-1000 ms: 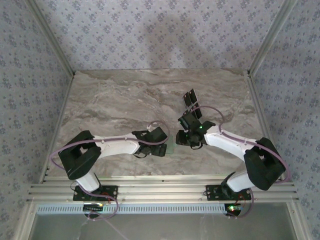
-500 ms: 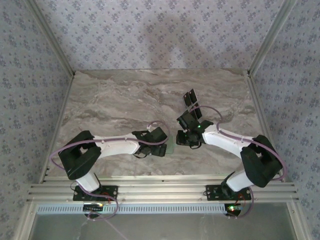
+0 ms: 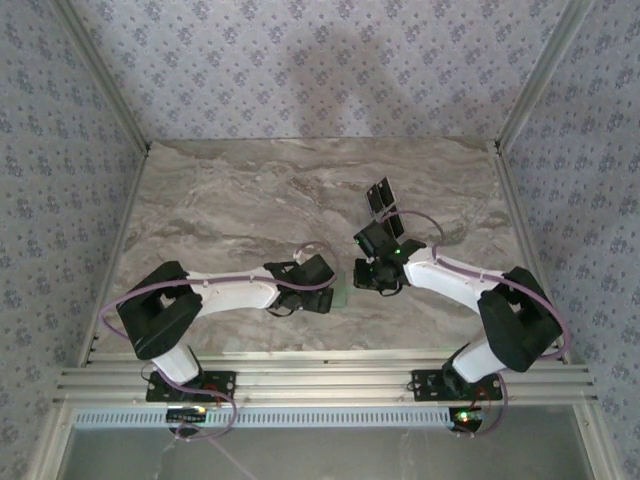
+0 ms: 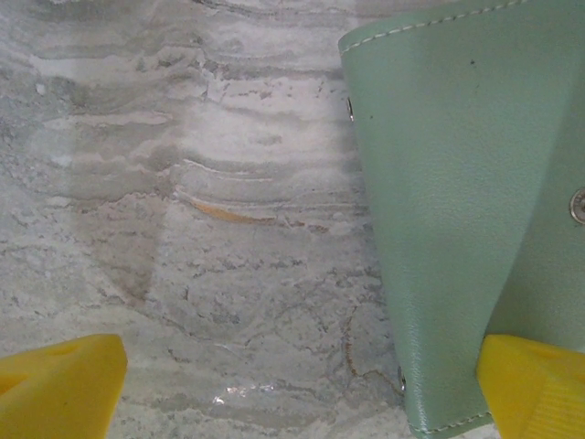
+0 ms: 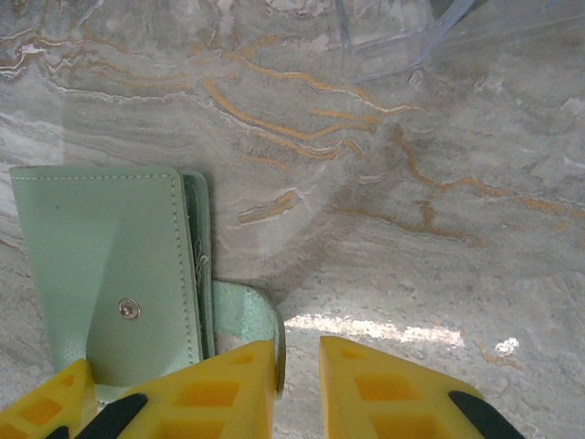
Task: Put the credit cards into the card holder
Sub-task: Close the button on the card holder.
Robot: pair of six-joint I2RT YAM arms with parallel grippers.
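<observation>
The card holder, a pale sage-green wallet, lies flat on the marble between my two arms, and its snap tab sticks out to the right. My right gripper is open by a narrow gap. The tab's edge rests against the inner face of its left finger. My left gripper stands wide open over the card holder, whose lower corner meets the right fingertip. The black credit cards stand beyond the right gripper, tilted in a clear stand.
The clear plastic stand sits on the marble just ahead of the right gripper. Patterned walls and metal rails border the table on three sides. Bare marble stretches to the left and back.
The right gripper's jaws have narrowed around the snap tab. The right arm's elbow has drifted slightly left. The left arm has not moved.
</observation>
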